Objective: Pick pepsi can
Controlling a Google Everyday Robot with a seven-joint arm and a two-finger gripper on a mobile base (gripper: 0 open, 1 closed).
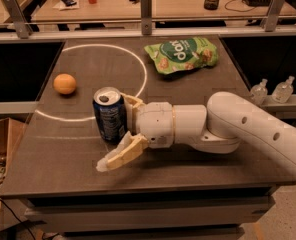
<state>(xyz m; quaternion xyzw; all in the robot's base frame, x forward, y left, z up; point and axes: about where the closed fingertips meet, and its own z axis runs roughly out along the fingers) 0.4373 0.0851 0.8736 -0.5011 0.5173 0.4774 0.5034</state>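
Gripper (pixel 114 132) spread wide at the pepsi can (pixel 108 120), not closed yet.
Centre can between both fingers, squeeze mid-height, keep it upright, avoid tipping.

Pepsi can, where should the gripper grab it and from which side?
Grip the pepsi can mid-body across its round wall, coming in level from the picture's right. It stands upright, and the open gripper straddles it, one finger behind, one in front.

light: warm, dim | shadow: soft, under pincer (pixel 114 132) straddling pepsi can (pixel 109 119) | glare: faint, its top
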